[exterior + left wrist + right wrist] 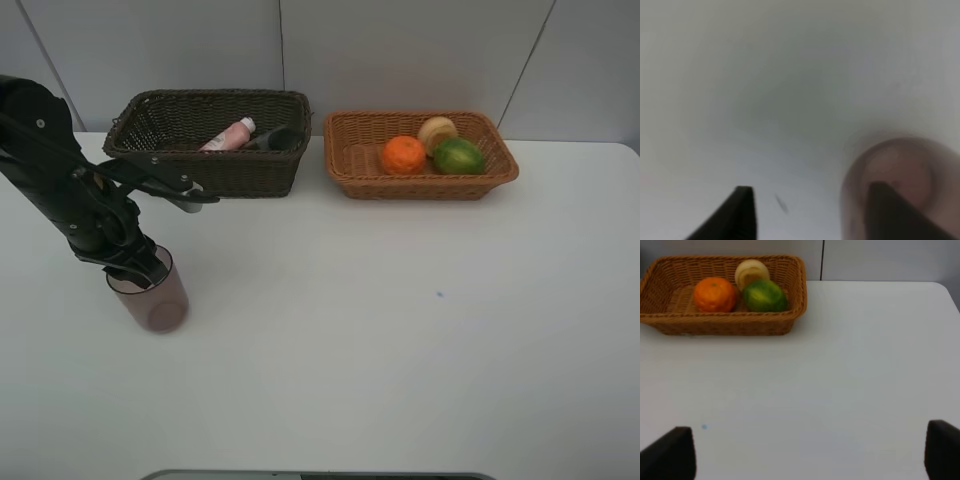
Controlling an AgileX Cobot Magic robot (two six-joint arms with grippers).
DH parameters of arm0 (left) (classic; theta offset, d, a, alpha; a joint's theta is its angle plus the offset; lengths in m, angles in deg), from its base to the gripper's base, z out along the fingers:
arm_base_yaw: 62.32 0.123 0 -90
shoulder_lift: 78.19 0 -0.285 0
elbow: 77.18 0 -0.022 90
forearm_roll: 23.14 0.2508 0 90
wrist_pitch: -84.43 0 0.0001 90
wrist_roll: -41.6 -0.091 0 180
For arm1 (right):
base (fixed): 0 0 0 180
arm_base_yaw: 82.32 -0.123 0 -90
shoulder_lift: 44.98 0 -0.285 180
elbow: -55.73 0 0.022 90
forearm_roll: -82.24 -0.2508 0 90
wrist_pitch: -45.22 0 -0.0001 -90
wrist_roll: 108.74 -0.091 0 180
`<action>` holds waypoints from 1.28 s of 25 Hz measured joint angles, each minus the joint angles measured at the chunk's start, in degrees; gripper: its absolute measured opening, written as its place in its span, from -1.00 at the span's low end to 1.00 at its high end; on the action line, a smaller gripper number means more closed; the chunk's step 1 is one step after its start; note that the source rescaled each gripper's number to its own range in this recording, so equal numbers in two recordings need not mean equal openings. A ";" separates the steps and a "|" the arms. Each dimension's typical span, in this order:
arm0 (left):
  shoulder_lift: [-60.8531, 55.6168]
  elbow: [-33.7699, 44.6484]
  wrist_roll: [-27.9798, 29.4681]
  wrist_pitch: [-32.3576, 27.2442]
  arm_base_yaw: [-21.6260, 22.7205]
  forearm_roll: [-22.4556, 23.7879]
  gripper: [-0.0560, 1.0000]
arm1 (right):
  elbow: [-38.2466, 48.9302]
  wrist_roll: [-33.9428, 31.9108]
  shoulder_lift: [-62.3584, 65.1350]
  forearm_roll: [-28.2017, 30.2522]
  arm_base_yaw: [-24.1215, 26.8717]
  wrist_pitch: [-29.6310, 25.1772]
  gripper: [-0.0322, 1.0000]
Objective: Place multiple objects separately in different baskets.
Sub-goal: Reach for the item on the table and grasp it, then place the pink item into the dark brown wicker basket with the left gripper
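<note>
A: On the white table [400, 330], what is biggest?

B: The two wicker baskets at the far edge. The deep dark brown basket [215, 160] stands on the left, the shallower light tan basket [420, 178] just beside it on the right, with a narrow gap between them.

A: And the arm?

B: The left arm [60, 190] reaches down from the left edge to the translucent mauve cup [152, 298], which stands upright on the table, in front of the dark basket and well apart from it. The left gripper [812, 212] has its fingers spread; one finger [890, 210] is down inside the cup's mouth and the other is outside over the table, so the wall sits between them. Whether they press on it, I cannot tell.

A: The right gripper?

B: Only in its wrist view: the right gripper [810, 455] shows two dark fingertips far apart, over bare table, with nothing between them.

A: The smaller things?

B: In the tan basket lie a green round fruit [459, 156], an orange [404, 155] and a pale yellowish peach-like fruit [437, 131], close together. In the dark basket lie a small pink white-capped bottle [229, 136] and a dark grey bottle [272, 139].
</note>
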 joint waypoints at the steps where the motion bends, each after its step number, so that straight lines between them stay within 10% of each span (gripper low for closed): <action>1: 0.00 0.00 0.00 0.00 0.00 0.00 -0.58 | 0.00 0.00 0.00 0.00 0.00 0.00 0.86; 3: -0.07 0.00 0.00 0.19 0.00 -0.39 -0.89 | 0.00 0.00 0.00 0.00 0.00 0.00 0.86; 20: -1.49 0.00 0.00 1.20 0.00 -0.45 -0.89 | 0.00 0.00 0.00 0.00 0.00 0.00 0.86; 32: -7.11 -16.71 8.99 -12.58 -0.06 -0.44 -0.89 | 0.00 0.00 0.00 0.00 0.00 0.00 0.86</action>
